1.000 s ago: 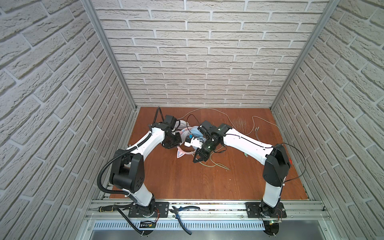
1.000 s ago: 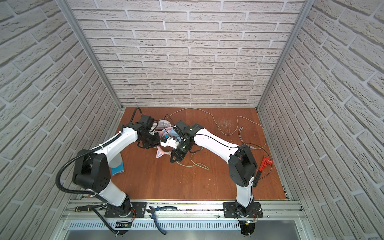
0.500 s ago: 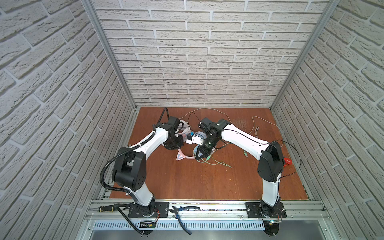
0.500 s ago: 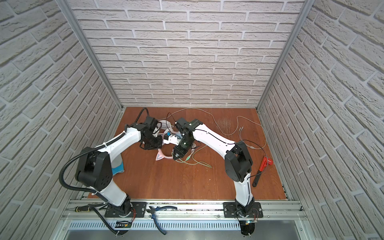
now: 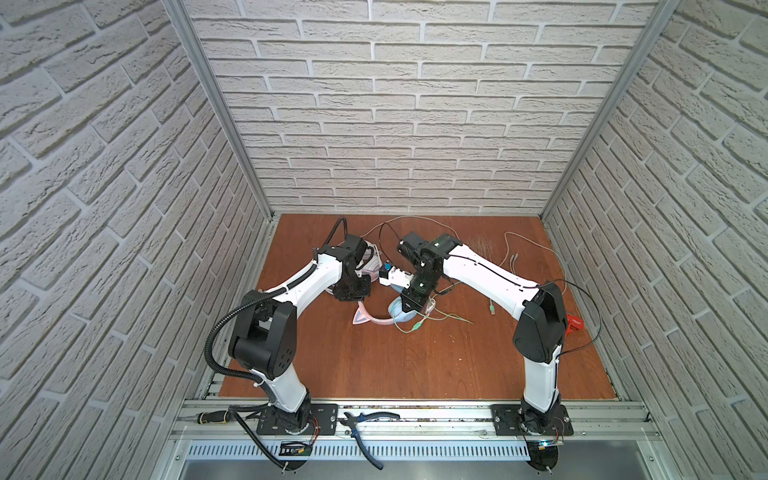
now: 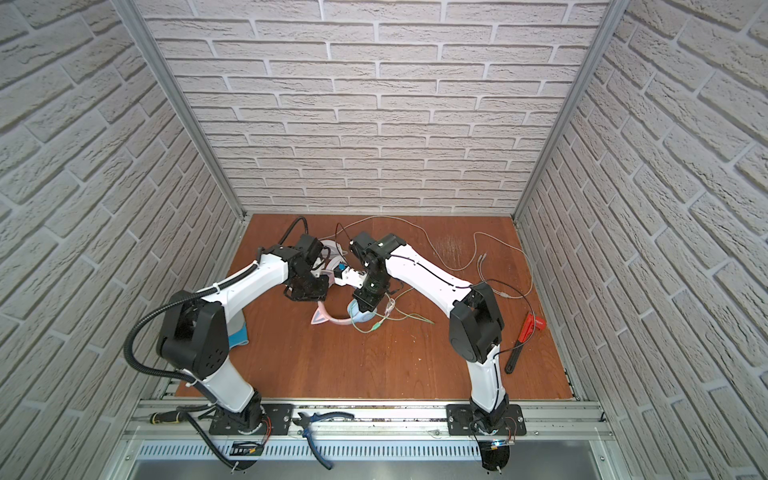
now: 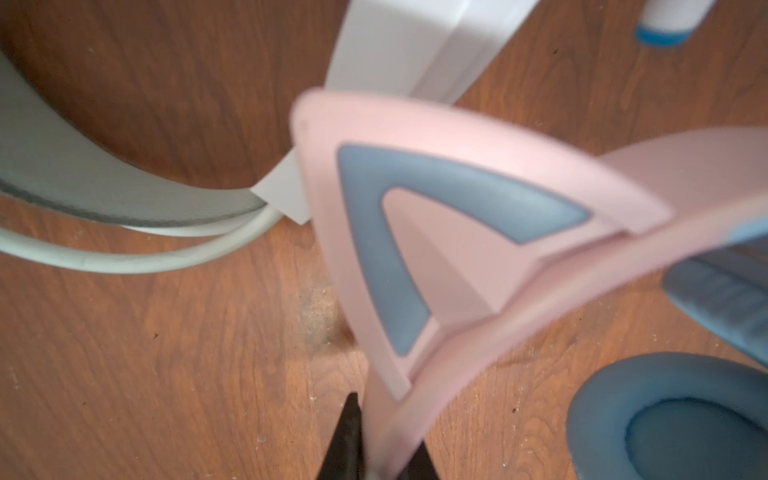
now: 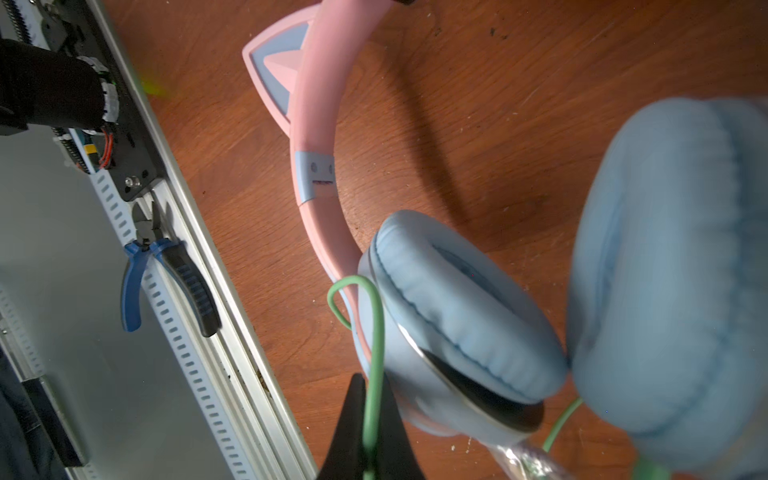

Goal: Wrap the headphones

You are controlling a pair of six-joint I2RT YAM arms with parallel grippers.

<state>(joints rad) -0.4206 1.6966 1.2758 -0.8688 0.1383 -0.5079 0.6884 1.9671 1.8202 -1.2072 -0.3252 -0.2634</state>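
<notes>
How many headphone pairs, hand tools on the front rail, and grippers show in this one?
Headphone pairs: 2 (pink cat-ear pair, white pair)
Hand tools on the front rail: 2 (pliers, screwdriver)
Grippers: 2 (left gripper shut on the pink cat-ear pair's band, right gripper shut on the green cable)
Total: 6

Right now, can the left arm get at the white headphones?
Probably not as is: the left claw is shut on the pink headband. The white headphones lie close beside it with nothing between, so release first.
</notes>
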